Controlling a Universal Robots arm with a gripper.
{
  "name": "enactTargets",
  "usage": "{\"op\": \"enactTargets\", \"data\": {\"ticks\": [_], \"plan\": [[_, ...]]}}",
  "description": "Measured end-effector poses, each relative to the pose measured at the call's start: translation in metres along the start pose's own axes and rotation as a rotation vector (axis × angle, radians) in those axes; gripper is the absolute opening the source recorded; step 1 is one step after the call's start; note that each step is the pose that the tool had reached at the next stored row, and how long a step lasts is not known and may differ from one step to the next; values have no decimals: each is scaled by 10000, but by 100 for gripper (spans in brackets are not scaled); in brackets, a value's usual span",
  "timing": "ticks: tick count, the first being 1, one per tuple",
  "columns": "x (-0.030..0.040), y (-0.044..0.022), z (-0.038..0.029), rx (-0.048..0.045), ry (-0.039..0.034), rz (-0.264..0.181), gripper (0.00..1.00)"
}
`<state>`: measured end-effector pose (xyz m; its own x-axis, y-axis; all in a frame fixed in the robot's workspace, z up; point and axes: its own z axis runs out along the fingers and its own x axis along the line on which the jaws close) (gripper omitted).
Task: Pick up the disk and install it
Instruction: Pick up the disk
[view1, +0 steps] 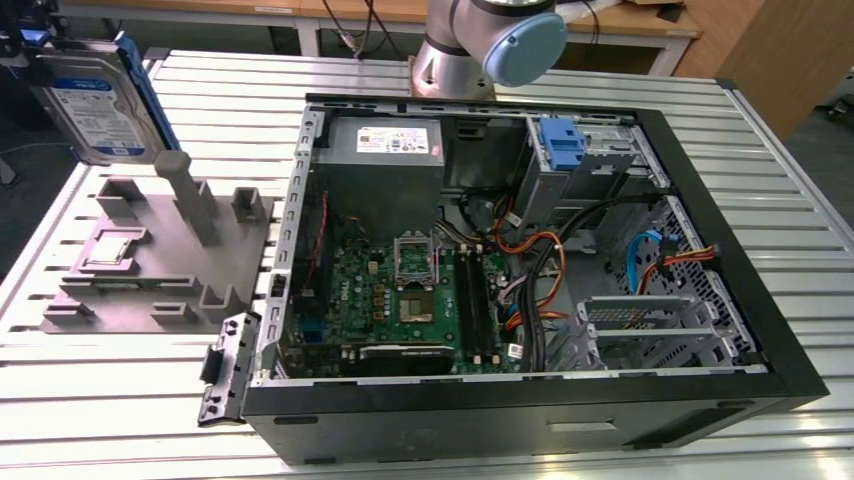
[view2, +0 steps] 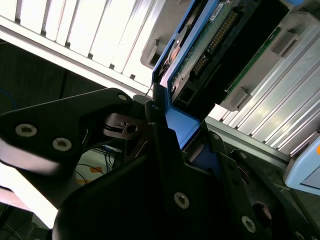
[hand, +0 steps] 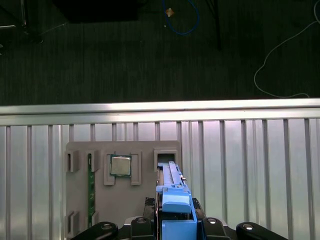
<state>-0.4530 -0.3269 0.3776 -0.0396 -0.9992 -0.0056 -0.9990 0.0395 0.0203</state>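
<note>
- The disk (view1: 88, 100) was found at the exterior view's far left, standing on edge with its labelled face to that camera. It was held up over the far end of the grey fixture (view1: 147, 270). Whether it hung fully free of the fixture's slot could not be told.
- The gripper (view2: 181, 131) was clamped on the disk by the end of its blue bracket (hand: 175, 210), with a black finger pressed to each side in the second wrist view.
- Handling judgement: the disk is a rigid metal body, dense for its bulk, and will not flex. The green circuit board (view2: 215, 45) on its underside lay exposed and is the fragile face. The plastic bracket is the weaker member and may give under side load, so the firmest hold is across the bracket's end or the metal edges, never on the board.
- The fixture sat on the slatted bench (view1: 120, 400) and carried a processor chip (hand: 120, 165) in a recess.
- The open computer case (view1: 534, 410) lay to the right, well apart from the disk.
- A blue latch sat on top of the metal drive bay at the case's far side, right of the middle.
</note>
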Motion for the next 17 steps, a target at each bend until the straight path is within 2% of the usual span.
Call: {"op": "enactTargets", "data": {"ticks": [17], "plan": [[0, 1, -33, -1, 1, 1, 36]]}}
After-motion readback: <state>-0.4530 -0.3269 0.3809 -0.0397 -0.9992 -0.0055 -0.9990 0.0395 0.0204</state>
